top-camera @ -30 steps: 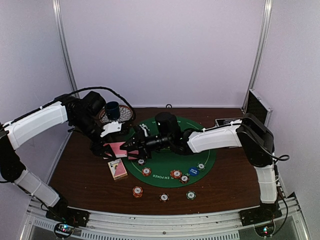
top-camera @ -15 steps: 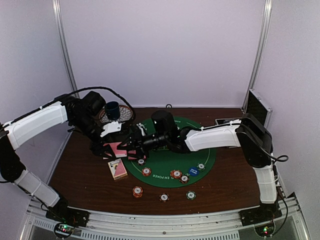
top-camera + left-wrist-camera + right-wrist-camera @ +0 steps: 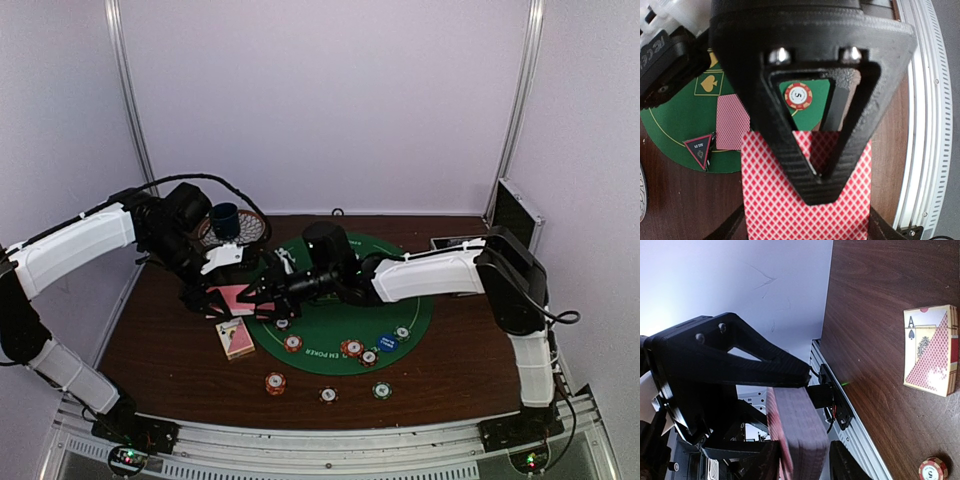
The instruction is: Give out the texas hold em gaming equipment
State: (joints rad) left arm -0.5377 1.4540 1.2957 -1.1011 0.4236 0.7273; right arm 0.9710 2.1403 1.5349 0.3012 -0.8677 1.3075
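Over the table [image 3: 150, 345], centre-left, the card deck [image 3: 770, 205] is clamped by the left gripper [image 3: 218, 299], presumably presented for dealing; the right gripper [image 3: 260, 299] is partly open around its edge.

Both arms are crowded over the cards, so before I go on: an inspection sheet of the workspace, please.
Surface: brown table, round green mat on it.
Job's things: pink-backed deck held up; striped chips and blue button on mat; three chips on bare wood; triangular marker on mat; card box beside mat.
Clutter: blue cup on saucer, back left; metal case, right edge.
Grippers: left gripper shut on deck; right gripper fingers straddle it, partly open.
Cables: black cable loops over left arm.
Surroundings: plain walls, metal frame posts.
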